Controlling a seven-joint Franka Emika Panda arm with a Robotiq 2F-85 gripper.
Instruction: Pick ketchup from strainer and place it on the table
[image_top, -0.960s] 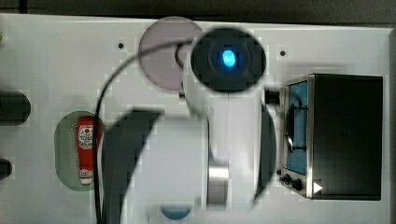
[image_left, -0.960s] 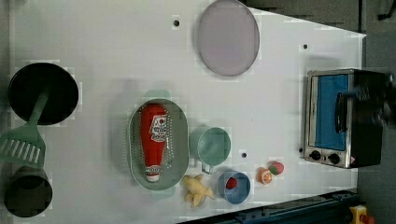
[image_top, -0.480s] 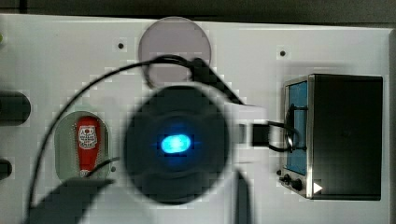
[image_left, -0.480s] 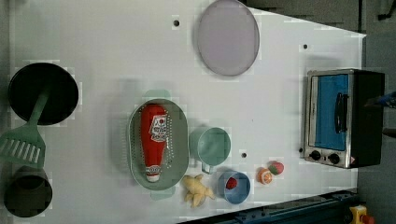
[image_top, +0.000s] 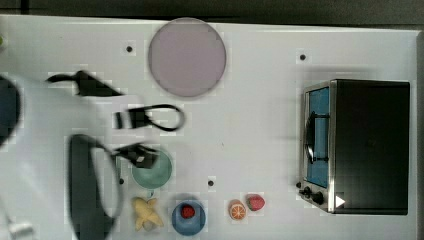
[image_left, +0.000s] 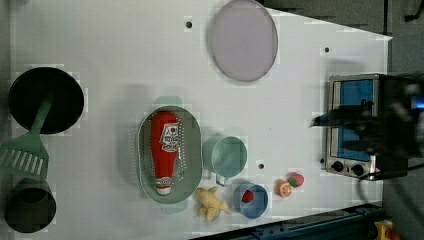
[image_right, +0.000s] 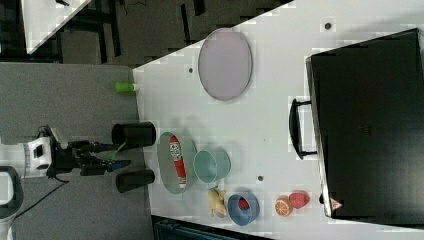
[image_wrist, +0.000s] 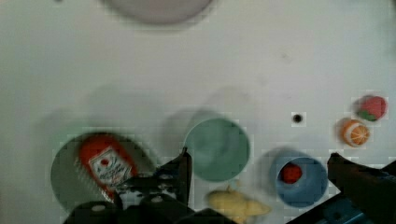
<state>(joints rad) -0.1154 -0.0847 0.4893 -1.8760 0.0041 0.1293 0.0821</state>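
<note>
Gripper (image_wrist: 257, 172) is seen in the wrist view with fingers (image_wrist: 180, 170) spread wide, nothing held, well above the table (image_left: 110, 50). Ketchup (image_left: 165, 147) is lying lengthwise in the strainer (image_left: 192, 150), cap toward the left view's bottom, untouched. A green cup (image_left: 225, 156) is seen just beside the strainer on the left view's right; a yellow toy (image_left: 211, 204), a blue bowl (image_left: 251, 201) with a strawberry inside, an orange slice (image_left: 283, 188) and a second strawberry (image_left: 296, 179) are lined up along the left view's lower edge. Farther off, a lilac plate (image_left: 243, 39) and a toaster oven (image_top: 357, 145) are noted.

Grey floor (image_right: 65, 100) (dark beyond) beside white furniture.
</note>
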